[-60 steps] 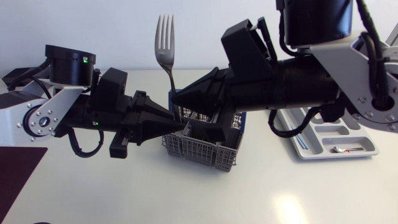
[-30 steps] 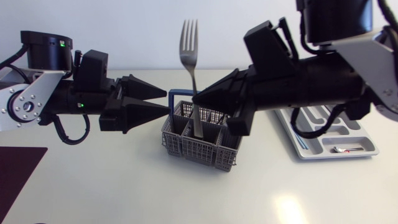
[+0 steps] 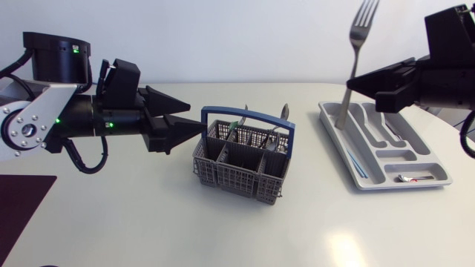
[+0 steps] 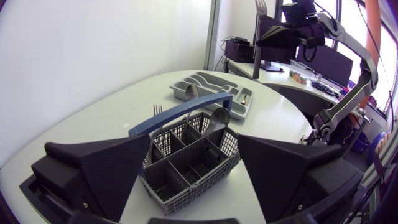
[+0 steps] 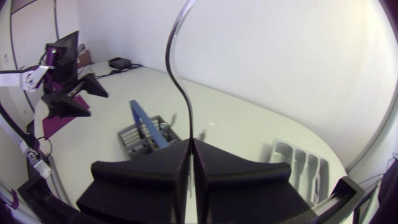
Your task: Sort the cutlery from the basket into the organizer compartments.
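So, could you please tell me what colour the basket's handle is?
Blue. The handle arches over the grey basket; the head view shows it best.

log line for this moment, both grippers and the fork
left gripper: open, facing basket | right gripper: shut on fork | fork: upright, not yet in organizer

Shiny metal fork (image 3: 355, 55), plastic basket (image 3: 239, 172)

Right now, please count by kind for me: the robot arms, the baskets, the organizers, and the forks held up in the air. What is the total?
Arms: 2 (left arm, right arm)
Baskets: 1 (basket)
Organizers: 1 (organizer)
Forks in the air: 1 (fork, gripped in the right arm's jaws)
Total: 5
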`<state>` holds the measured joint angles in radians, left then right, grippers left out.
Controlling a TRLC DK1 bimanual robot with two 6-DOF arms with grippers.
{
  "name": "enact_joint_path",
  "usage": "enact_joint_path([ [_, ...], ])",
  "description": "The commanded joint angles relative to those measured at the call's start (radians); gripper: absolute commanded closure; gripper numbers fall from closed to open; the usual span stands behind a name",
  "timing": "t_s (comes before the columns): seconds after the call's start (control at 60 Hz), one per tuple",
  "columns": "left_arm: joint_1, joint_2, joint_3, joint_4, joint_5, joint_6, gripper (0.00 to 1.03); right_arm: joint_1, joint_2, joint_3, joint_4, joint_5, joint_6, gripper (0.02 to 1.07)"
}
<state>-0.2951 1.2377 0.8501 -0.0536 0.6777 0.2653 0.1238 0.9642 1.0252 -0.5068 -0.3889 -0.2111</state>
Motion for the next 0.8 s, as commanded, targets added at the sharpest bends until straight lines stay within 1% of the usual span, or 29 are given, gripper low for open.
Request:
enact_joint_path([
  [0.0, -0.027, 0.012, 0.029, -0.006, -0.053, 0.005, 0.06, -0.101, 0.050, 0.039, -0.009, 0.015, -0.039, 1.01],
  [0.05, -0.038, 0.019, 0.035, -0.014, -0.101, 0.006, 0.06, -0.179, 0.080, 0.047, -0.001, 0.018, -0.050, 1.01],
  [0.083, -0.038, 0.025, 0.041, -0.020, -0.115, 0.006, 0.06, -0.213, 0.102, 0.049, 0.010, 0.024, -0.059, 1.01],
  [0.133, -0.042, 0.036, 0.052, -0.031, -0.148, 0.008, 0.06, -0.254, 0.142, 0.058, 0.028, 0.061, -0.071, 1.01],
  [0.233, -0.056, 0.043, 0.058, -0.046, -0.216, 0.026, 0.06, -0.296, 0.246, 0.093, 0.051, 0.147, -0.088, 1.01],
  [0.3, -0.070, 0.043, 0.050, -0.049, -0.253, 0.049, 0.06, -0.308, 0.335, 0.122, 0.080, 0.225, -0.096, 1.01],
  [0.35, -0.078, 0.043, 0.047, -0.051, -0.270, 0.052, 0.06, -0.325, 0.389, 0.145, 0.088, 0.245, -0.096, 1.01],
  [0.417, -0.090, 0.042, 0.040, -0.055, -0.300, 0.063, 0.06, -0.337, 0.458, 0.170, 0.122, 0.297, -0.094, 1.01],
  [0.467, -0.093, 0.039, 0.033, -0.058, -0.319, 0.074, 0.06, -0.340, 0.522, 0.194, 0.152, 0.358, -0.094, 1.01],
  [0.533, -0.095, 0.037, 0.026, -0.058, -0.340, 0.087, 0.06, -0.345, 0.608, 0.242, 0.162, 0.412, -0.093, 1.01],
  [0.633, -0.090, 0.036, 0.020, -0.061, -0.348, 0.101, 0.06, -0.354, 0.708, 0.309, 0.152, 0.466, -0.090, 1.01],
  [0.783, -0.091, 0.034, 0.021, -0.077, -0.349, 0.104, 0.06, -0.392, 0.889, 0.467, 0.102, 0.505, -0.083, 1.01],
])
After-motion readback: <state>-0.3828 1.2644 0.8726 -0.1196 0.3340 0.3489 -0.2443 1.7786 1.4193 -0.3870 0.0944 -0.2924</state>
